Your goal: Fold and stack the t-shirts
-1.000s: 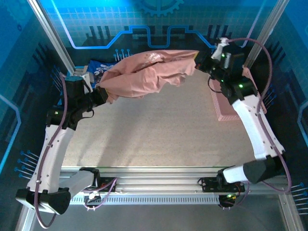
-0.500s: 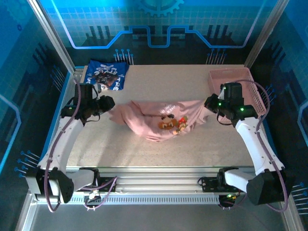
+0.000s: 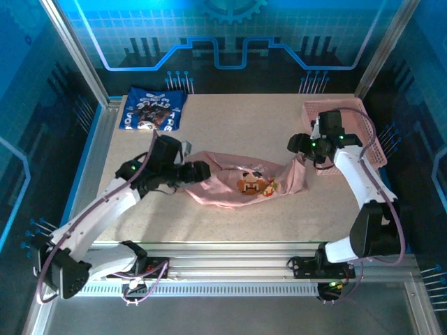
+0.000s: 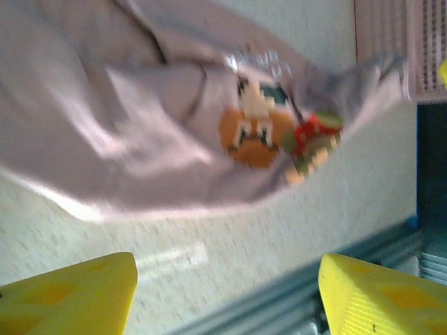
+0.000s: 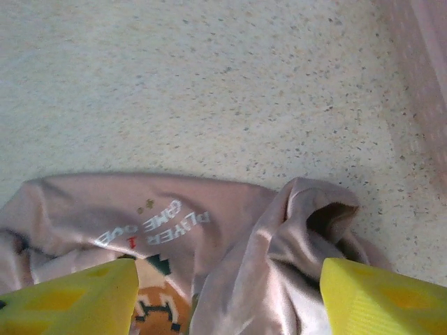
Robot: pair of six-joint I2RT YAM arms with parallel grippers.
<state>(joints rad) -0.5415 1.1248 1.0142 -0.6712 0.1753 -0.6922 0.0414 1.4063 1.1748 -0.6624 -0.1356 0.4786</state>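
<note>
left claw (image 3: 199, 172) and right claw (image 3: 296, 145) both gape, arms extended.

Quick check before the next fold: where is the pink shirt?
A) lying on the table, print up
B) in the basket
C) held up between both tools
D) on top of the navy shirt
A: the pink shirt lies crumpled on the table with its print facing up, and the left tool and right tool are both open.

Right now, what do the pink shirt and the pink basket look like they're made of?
Pink shirt: soft matte knit cloth, likely cotton; it lies crumpled in folds and carries a printed graphic. Pink basket: seemingly rigid plastic, with straight walls and a fine lattice pattern; its sheen is hard to judge.
</note>
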